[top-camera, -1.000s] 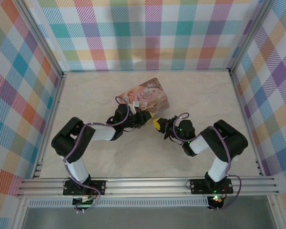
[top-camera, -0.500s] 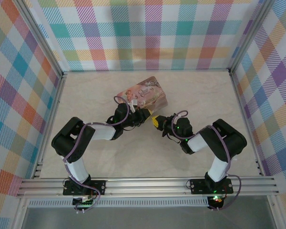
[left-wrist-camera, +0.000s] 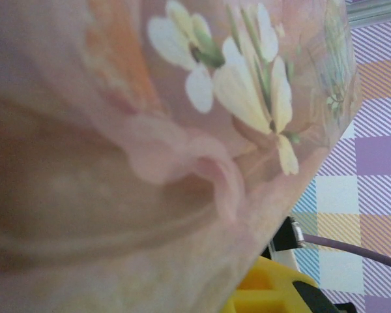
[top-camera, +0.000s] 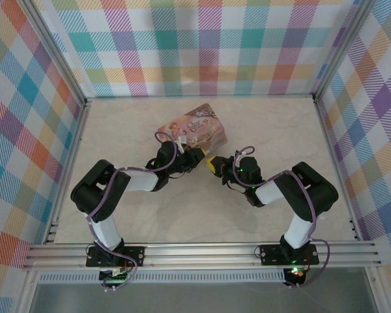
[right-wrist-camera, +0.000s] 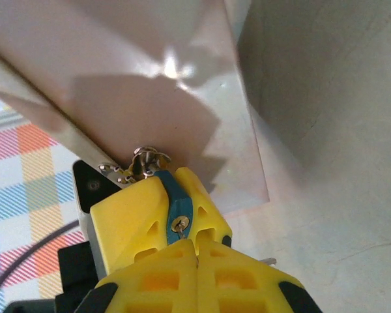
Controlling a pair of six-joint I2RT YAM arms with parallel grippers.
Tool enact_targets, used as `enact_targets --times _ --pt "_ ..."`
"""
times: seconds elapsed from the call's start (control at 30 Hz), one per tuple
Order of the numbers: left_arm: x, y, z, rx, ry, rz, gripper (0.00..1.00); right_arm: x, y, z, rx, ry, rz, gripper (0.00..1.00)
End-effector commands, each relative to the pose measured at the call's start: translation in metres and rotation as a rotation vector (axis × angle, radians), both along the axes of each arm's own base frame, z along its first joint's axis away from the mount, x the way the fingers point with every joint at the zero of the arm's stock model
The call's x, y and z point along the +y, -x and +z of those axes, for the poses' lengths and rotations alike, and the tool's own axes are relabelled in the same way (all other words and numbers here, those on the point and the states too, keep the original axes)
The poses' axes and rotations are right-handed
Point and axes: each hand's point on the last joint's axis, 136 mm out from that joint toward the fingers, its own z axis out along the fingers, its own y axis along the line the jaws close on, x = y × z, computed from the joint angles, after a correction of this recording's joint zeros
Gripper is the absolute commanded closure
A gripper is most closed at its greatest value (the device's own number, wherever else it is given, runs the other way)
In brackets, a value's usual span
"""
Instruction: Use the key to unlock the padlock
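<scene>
Against tin [top-camera: 199, 127]; right fingers [right-wrist-camera: 137, 222] closed.

The left arm [top-camera: 140, 181] and right arm [top-camera: 272, 193] have fat black joints and white tubes. Thin purple cables [top-camera: 98, 207] loop along them, back from the tools. The right gripper [right-wrist-camera: 182, 225] has chunky yellow fingers [right-wrist-camera: 130, 222] on a black block. Near their tips sits a blue strip [right-wrist-camera: 177, 202] with one small brass keyhole [right-wrist-camera: 178, 223].

top external: bright, even, sharp | left wrist: pink tin [left-wrist-camera: 117, 163] badly out of focus | right wrist: glare upper centre, hard shadows
</scene>
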Motion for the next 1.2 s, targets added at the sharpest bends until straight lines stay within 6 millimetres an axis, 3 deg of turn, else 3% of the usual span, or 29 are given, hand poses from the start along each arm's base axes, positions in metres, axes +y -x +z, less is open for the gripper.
enact_targets --times 0.0,0.17,0.27,0.47,0.73,0.9,1.0,1.17 --pt "-0.067 0.089 0.032 0.011 0.129 -0.450 0.88 0.033 0.006 0.062 -0.320 -0.039 0.136 1.00" --pt "-0.067 0.088 0.031 0.010 0.130 -0.448 0.88 0.038 0.003 0.049 -0.210 -0.125 0.145 1.00" --pt "-0.066 0.089 0.031 0.011 0.130 -0.447 0.88 0.040 0.001 0.064 -0.168 -0.195 0.140 1.00" --pt "-0.066 0.090 0.031 0.012 0.133 -0.449 0.89 0.021 -0.006 0.086 -0.035 -0.348 0.019 1.00" --pt "-0.069 0.089 0.042 -0.007 0.156 -0.454 0.90 0.046 -0.010 0.116 -0.129 -0.367 0.102 0.99" --pt "-0.068 0.090 0.043 -0.008 0.155 -0.458 0.90 0.053 -0.009 0.101 -0.125 -0.329 0.134 0.98" --pt "-0.067 0.090 0.043 -0.006 0.153 -0.460 0.90 0.059 -0.005 0.102 -0.191 -0.289 0.181 0.95" --pt "-0.067 0.089 0.041 -0.007 0.145 -0.454 0.90 0.055 0.000 0.076 -0.164 -0.236 0.184 0.94"
